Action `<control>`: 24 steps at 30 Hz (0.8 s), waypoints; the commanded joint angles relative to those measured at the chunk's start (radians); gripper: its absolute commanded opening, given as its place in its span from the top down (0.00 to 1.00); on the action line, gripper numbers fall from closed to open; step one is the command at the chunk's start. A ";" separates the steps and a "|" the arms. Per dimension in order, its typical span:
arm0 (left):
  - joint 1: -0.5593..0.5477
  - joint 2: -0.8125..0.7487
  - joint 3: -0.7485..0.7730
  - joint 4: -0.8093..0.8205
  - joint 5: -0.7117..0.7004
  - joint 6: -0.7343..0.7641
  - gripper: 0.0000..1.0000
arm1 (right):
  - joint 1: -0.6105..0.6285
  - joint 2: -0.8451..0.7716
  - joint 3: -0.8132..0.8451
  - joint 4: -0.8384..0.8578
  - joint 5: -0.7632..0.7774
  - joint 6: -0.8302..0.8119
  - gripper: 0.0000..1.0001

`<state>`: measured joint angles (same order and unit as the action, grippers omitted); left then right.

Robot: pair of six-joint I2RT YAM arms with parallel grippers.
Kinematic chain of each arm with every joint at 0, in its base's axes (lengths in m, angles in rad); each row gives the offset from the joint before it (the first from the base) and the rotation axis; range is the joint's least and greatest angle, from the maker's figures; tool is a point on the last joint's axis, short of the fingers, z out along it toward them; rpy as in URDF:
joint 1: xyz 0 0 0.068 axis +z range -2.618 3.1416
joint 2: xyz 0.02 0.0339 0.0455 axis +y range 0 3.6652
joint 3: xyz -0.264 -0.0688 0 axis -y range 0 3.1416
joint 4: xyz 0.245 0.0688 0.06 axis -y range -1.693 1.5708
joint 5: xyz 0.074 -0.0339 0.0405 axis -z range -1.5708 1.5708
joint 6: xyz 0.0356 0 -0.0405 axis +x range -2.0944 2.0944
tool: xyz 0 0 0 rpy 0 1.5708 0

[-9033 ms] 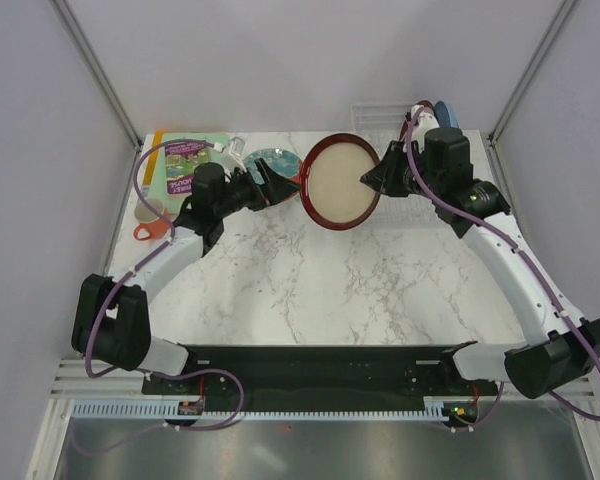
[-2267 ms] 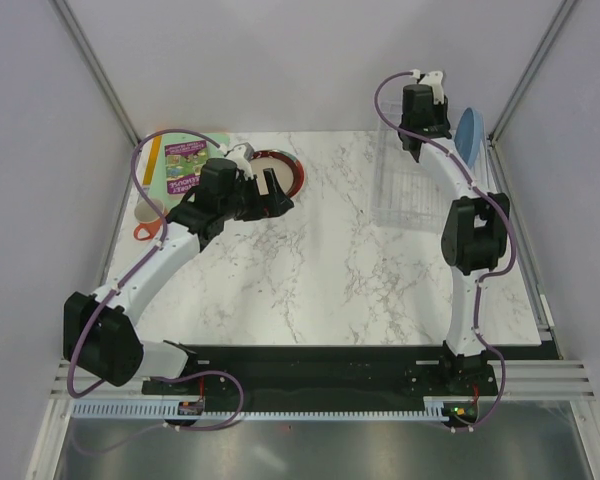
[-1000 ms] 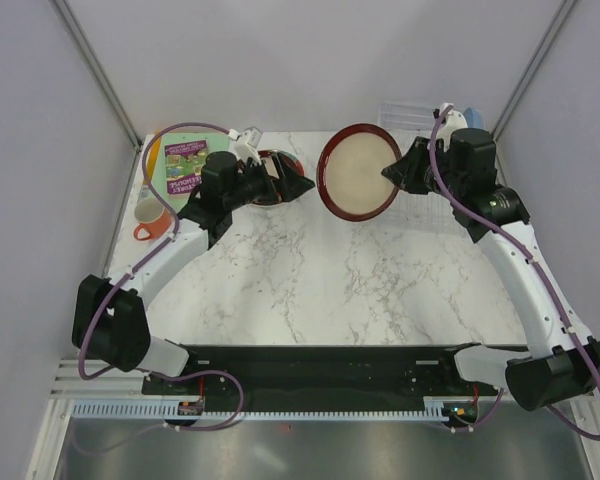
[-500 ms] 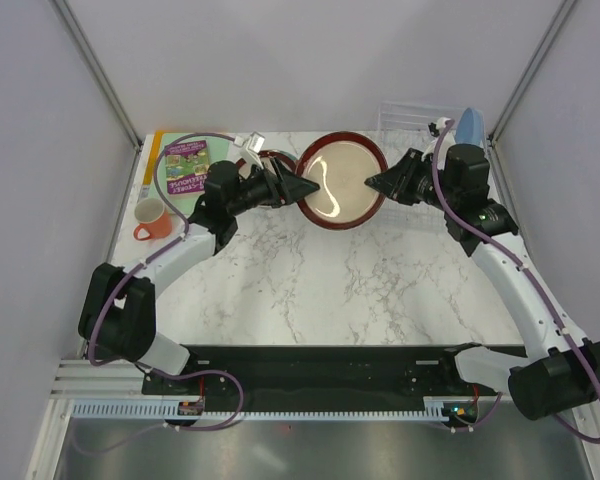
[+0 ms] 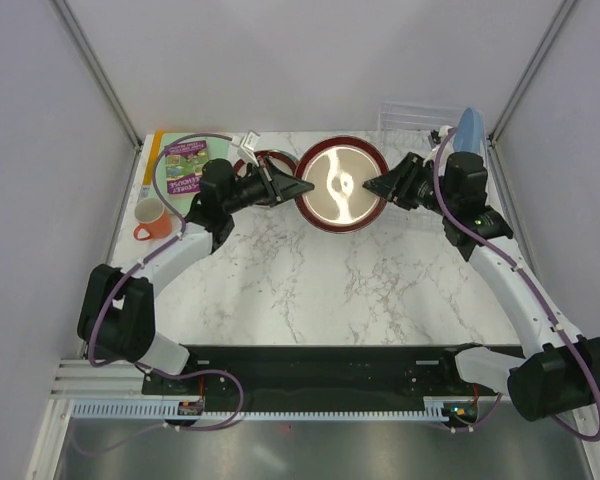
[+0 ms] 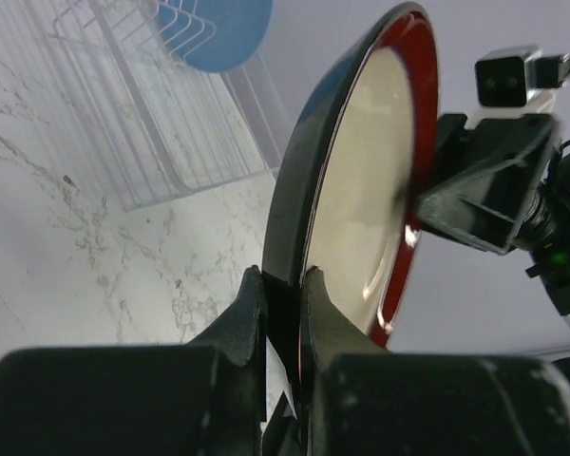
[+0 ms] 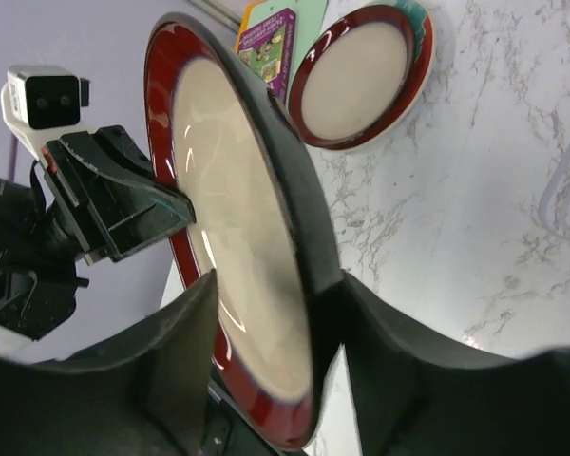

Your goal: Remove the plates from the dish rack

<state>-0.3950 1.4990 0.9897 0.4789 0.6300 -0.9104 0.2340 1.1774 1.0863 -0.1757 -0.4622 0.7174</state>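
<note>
currently a dark red-rimmed plate with a cream centre (image 5: 341,190) is held clear of the marble table (image 5: 320,290), between the two arms at the far middle of the scene. its left rim is clamped by the left gripper (image 5: 302,187); in the left wrist view both fingers are seen pressed narrowly against the rim edge. its right rim is being let go by the right gripper (image 5: 375,186); in the right wrist view one finger is set just off the cream face and the other against the dark back, with the rim loosely in the gap between them. the plate is tilted, its cream face turned upward toward the top camera.

a second red-rimmed plate (image 7: 356,81) is laid flat on the table at the far left of centre, just behind the left gripper, and a teal edge is seen beneath it. the clear dish rack (image 5: 408,112) is placed at the far right corner. a light blue plate (image 5: 468,128) is stood on edge at the rack's right end. a green and purple book (image 5: 183,165) is laid at the far left, and an orange-handled mug (image 5: 150,215) is set just nearer than it.
</note>
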 commanded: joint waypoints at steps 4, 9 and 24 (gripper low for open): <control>-0.016 -0.063 0.081 -0.287 -0.246 0.241 0.98 | 0.034 -0.028 0.046 0.108 -0.021 -0.009 0.35; 0.025 -0.085 0.104 -0.367 -0.326 0.298 0.98 | 0.034 -0.016 0.093 0.007 0.051 -0.093 0.29; 0.260 0.082 0.262 -0.503 -0.306 0.386 0.98 | 0.031 -0.036 0.169 -0.188 0.234 -0.272 0.26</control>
<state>-0.1631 1.5326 1.1069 -0.1314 0.2630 -0.5640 0.2657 1.1717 1.2316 -0.3279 -0.2810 0.5030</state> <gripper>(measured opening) 0.122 0.742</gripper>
